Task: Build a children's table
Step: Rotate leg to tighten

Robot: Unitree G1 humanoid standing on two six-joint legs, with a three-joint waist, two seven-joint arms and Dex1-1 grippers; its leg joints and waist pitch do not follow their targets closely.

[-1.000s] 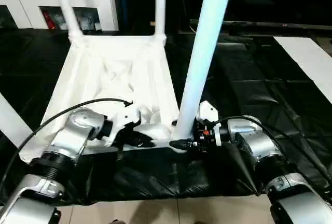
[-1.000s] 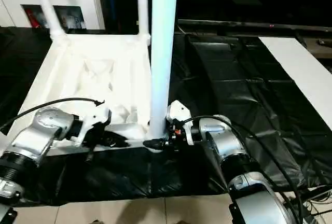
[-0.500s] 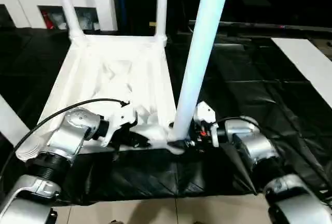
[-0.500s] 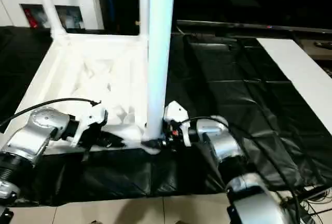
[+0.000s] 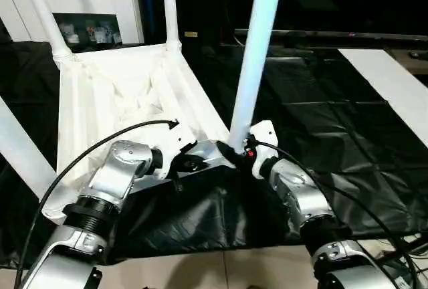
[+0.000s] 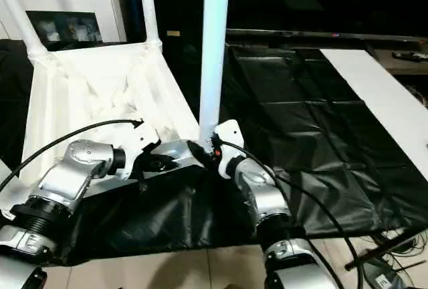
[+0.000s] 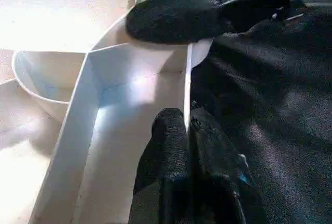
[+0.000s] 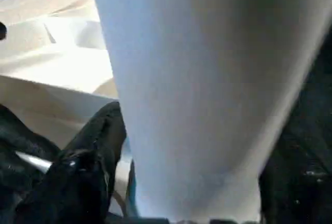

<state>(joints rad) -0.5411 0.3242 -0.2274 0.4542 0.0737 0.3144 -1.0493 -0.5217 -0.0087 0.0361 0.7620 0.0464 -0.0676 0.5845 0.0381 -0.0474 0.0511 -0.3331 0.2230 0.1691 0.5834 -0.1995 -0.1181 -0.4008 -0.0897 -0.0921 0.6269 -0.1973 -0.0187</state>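
Note:
The children's table lies upside down on the black cover, its white ribbed top (image 5: 114, 102) facing up. Its legs stand in the corner sockets. The near right leg (image 5: 254, 61) rises between my arms. My left gripper (image 5: 192, 164) is shut on the top's thin near rim (image 7: 188, 84), close to that corner. In the left wrist view its fingertips (image 7: 168, 141) pinch the rim. My right gripper (image 5: 238, 150) is closed around the foot of the near right leg (image 8: 207, 79), with one finger (image 8: 98, 151) lying against it.
Other legs stand at the far left (image 5: 40, 15), far right (image 5: 168, 8) and near left (image 5: 20, 148) corners. The black-covered work table (image 5: 321, 102) stretches right, with a white strip (image 5: 394, 81) on it. A white cabinet (image 5: 87, 1) is behind. Tiled floor (image 5: 200, 269) lies below the near edge.
The table top has turned: its far end swung left and its near right corner moved away from me. Both grippers went along with it, keeping their hold.

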